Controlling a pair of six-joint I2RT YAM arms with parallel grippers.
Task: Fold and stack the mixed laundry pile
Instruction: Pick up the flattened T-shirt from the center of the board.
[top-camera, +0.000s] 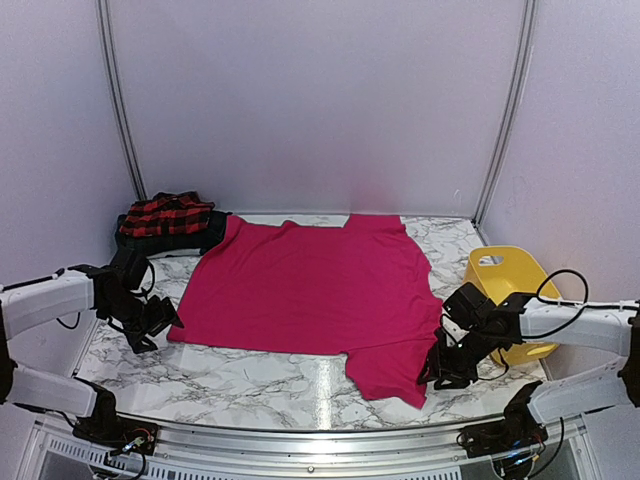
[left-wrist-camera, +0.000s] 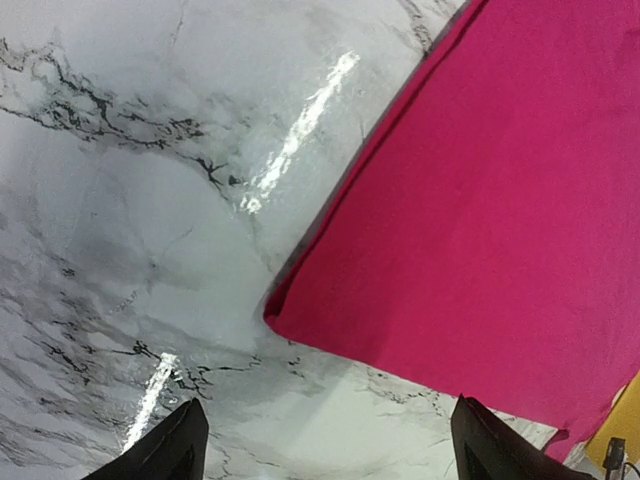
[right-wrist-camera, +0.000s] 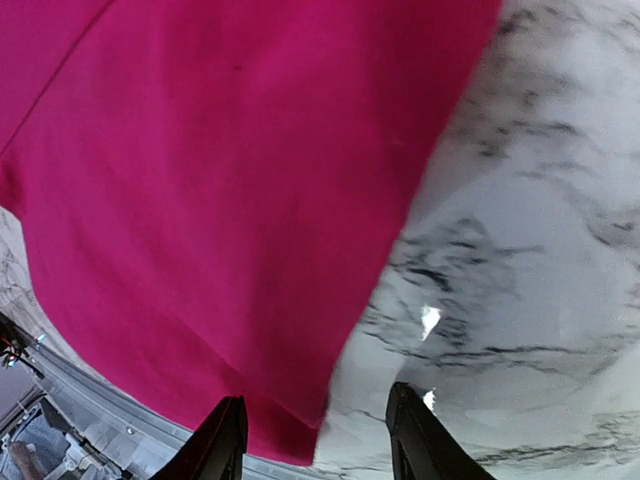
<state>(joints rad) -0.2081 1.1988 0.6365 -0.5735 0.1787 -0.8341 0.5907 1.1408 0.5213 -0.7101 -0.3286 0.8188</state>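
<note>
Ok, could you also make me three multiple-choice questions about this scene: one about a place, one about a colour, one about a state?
1. Where on the table does the yellow tub stand?
A. far left corner
B. right side
C. middle

2. What colour is the garment spread flat in the middle?
A. magenta-pink
B. blue
C. white

3. How is the left gripper?
A. shut on the garment
B. open, holding nothing
C. shut on the yellow tub

Answers:
1 B: the top view shows the tub by the right edge of the table.
2 A: all three views show plain magenta-pink cloth.
3 B: in the left wrist view it stands wide open over bare marble, just short of the garment's corner.
</note>
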